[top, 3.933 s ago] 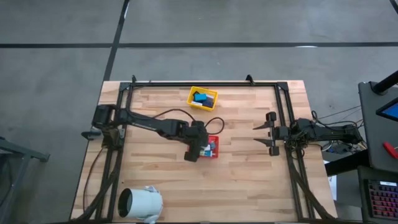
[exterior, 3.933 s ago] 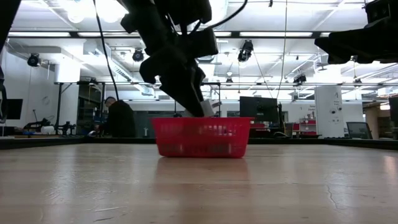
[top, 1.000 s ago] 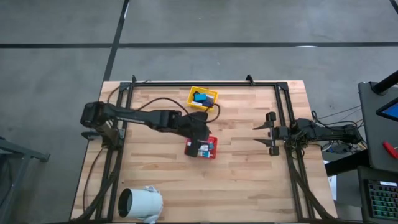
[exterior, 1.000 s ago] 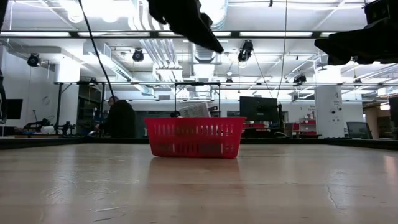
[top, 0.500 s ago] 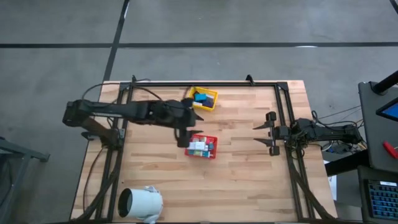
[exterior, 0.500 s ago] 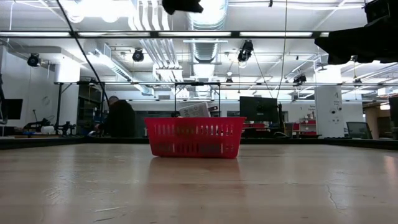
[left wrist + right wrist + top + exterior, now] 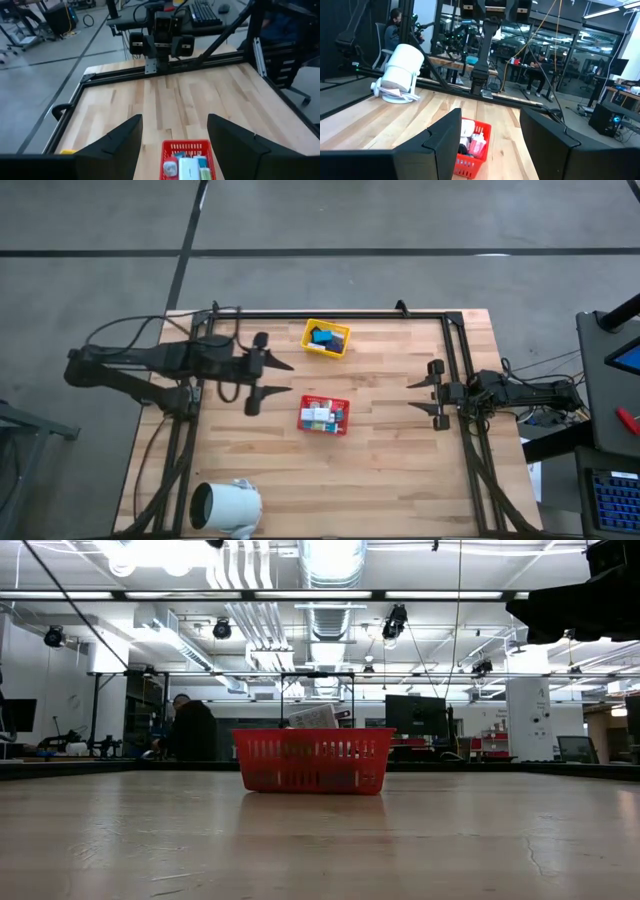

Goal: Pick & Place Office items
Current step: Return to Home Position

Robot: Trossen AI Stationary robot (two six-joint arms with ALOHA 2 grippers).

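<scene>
Our left claw (image 7: 291, 378) hangs spread and empty. Its tips point at the red tray (image 7: 324, 398) and stop just short of that tray's left end, a touch toward its far corner. The office items (image 7: 320, 416), white, pink and teal pieces, lie packed inside the red tray, straight ahead of this claw. The tray's longer side runs roughly along the line from one claw to the other. Our right claw (image 7: 409, 395), spread and empty too, waits off the red tray's right end, well apart, so the left arm is nearer. A yellow tray (image 7: 308, 330) holding blue pieces (image 7: 322, 336) stands beyond the red tray's far side. We judge the next move to be a plain pull-back from the red tray's left end.
</scene>
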